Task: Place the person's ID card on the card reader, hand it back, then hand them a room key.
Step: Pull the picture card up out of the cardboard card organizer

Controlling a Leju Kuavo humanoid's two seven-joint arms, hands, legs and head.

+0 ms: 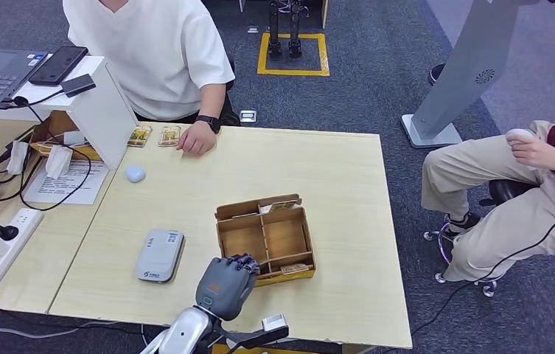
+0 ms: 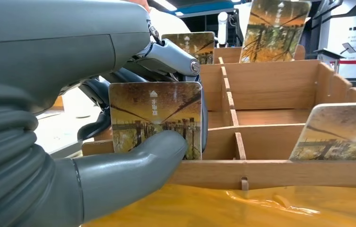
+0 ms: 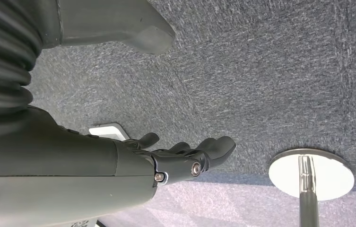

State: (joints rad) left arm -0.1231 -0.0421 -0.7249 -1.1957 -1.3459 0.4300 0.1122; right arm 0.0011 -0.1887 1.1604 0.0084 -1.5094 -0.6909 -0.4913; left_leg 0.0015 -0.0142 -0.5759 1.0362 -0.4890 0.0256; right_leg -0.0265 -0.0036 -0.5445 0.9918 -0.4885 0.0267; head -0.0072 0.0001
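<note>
Wooden, divided into compartments, the card box (image 1: pixel 265 237) sits on the desk (image 1: pixel 348 192) right at the left hand (image 1: pixel 224 286), whose fingers (image 2: pixel 166 54) and thick thumb pinch one room key (image 2: pixel 154 118) by its face, upright, just at the near wall of the box. The grip looks shallow: the thumb covers only the lower edge of the card, so a quick lift or a turn of the wrist could let it pivot or slip out, and it would probably drop back into a compartment or onto the desk. Dragging the card against the wooden wall on the way out could also tug the light box along.

Beyond the fingers, more cards of the same print stand in the box: one (image 2: pixel 192 45) directly behind the fingers, one (image 2: pixel 273 28) leaning against the far wall, one (image 2: pixel 339 132) tilted in the near row to the side. The middle compartments look bare. A careless withdrawal might knock these leaning cards flat.

The person's hand (image 1: pixel 197 139) rests on the far edge of the desk, well away from the fingers, beside two cards (image 1: pixel 155 136) lying flat there; the hand-over means a long reach across. The card reader (image 1: pixel 159 255) lies just to the outer side of the left hand, nothing on it. The right hand (image 3: pixel 185 156) hangs over carpet, fingers loosely apart and holding nothing.
</note>
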